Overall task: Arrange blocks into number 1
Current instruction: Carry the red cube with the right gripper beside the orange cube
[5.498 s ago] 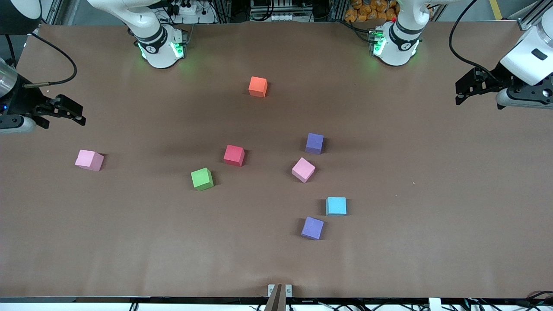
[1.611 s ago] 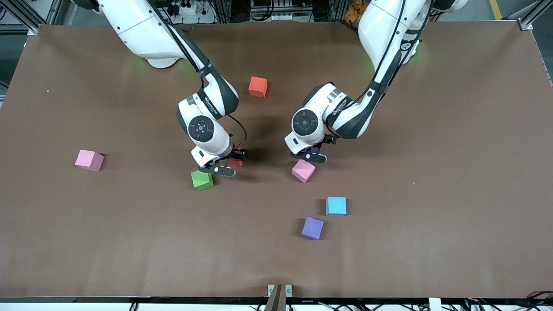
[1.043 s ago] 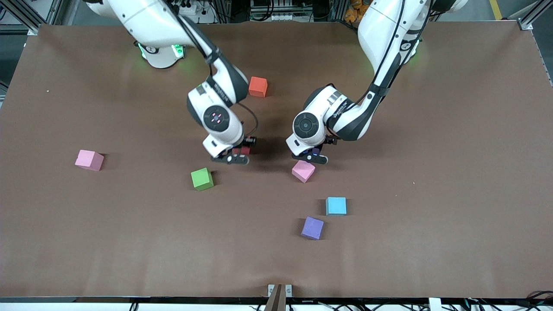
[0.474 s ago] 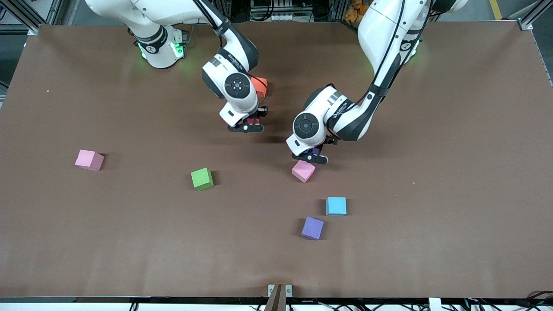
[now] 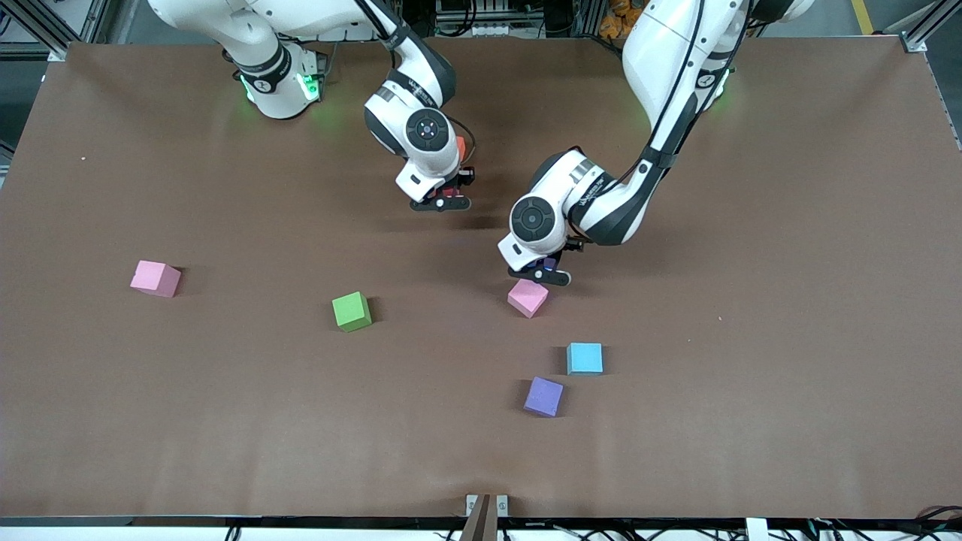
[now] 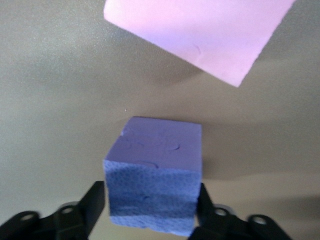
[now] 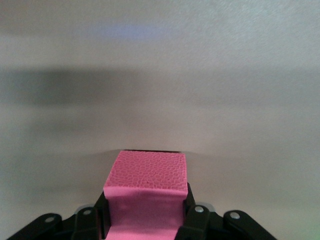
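Note:
My right gripper (image 5: 443, 199) is shut on the red block (image 5: 449, 192) and hangs over the table beside the orange block (image 5: 461, 144), which its wrist mostly hides. In the right wrist view the red block (image 7: 147, 192) fills the gap between the fingers of the right gripper (image 7: 146, 212). My left gripper (image 5: 543, 272) is closing around a purple block (image 5: 549, 264) just beside a pink block (image 5: 527, 297). The left wrist view shows that purple block (image 6: 155, 170) between the fingers of the left gripper (image 6: 150, 212), with the pink block (image 6: 200, 35) close by.
Loose on the brown table (image 5: 751, 300) lie a green block (image 5: 352, 311), a second pink block (image 5: 155, 278) toward the right arm's end, a light blue block (image 5: 585, 358) and a second purple block (image 5: 543, 396) nearer the front camera.
Both arms came in from the table's ends. My right gripper took the red block from beside the green one and carried it up to the orange block. My left gripper came down to the purple block and is closing around it.

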Available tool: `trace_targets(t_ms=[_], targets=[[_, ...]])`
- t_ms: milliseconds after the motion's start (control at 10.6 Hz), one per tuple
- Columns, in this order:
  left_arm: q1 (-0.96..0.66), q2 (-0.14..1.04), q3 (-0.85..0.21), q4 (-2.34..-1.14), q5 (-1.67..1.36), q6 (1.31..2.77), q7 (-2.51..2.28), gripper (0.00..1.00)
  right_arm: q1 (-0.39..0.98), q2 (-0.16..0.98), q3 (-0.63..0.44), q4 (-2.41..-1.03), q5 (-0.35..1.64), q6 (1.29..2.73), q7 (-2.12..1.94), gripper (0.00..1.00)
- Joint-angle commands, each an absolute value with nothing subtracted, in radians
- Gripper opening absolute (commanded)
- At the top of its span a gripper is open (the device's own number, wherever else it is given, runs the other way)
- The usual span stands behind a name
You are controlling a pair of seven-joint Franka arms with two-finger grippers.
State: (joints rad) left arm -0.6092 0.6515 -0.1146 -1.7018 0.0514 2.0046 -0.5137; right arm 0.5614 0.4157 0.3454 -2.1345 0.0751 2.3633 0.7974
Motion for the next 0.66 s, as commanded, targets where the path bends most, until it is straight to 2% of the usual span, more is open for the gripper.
trace_targets(t_ms=[0, 569], targets=[[-0.603, 0.647, -0.115, -1.7, 0.072, 2.01, -0.511, 0.0, 0.565, 0.377, 0.36, -2.201, 0.083, 2.408, 0.816, 0.0], [-0.6, 0.612, -0.112, -1.695, 0.072, 1.997, -0.525, 0.0, 0.558, 0.359, 0.382, -2.224, 0.081, 2.388, 0.845, 0.0]])
